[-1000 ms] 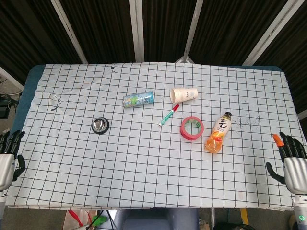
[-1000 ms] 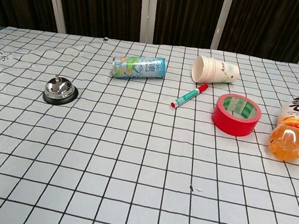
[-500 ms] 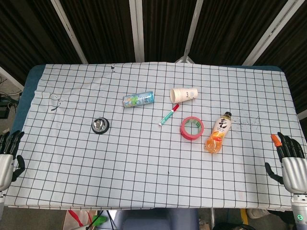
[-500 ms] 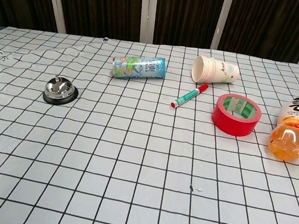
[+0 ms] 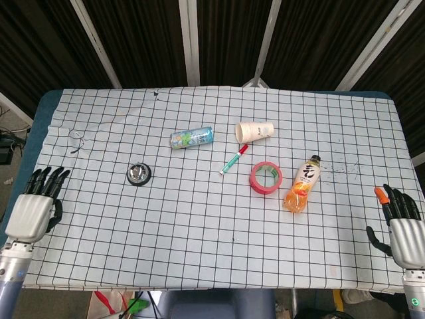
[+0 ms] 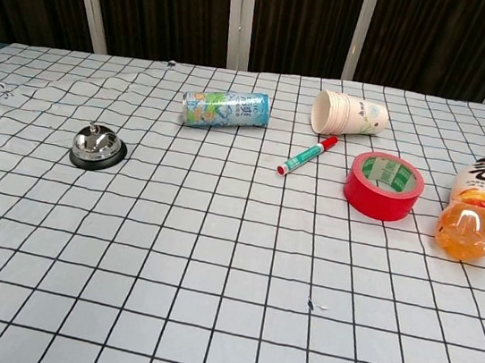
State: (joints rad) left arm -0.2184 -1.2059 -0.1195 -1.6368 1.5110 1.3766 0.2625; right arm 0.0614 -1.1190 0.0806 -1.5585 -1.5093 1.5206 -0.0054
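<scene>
My left hand (image 5: 32,211) hovers at the lower left counter (image 5: 199,252) edge, fingers spread, holding nothing; the small metal bell (image 5: 139,174) sits nearest, left of centre. It looks rigid and slick, best gripped around its base. My right hand (image 5: 402,229), lower right, is likewise empty and spread.

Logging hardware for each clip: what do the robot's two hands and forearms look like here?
Both show only in the head view. The left hand has a pale silver-grey back, black fingers and a grey cylindrical forearm. The right hand matches it, but one finger ends in an orange tip; a small green mark sits on its forearm. No cables show.
</scene>
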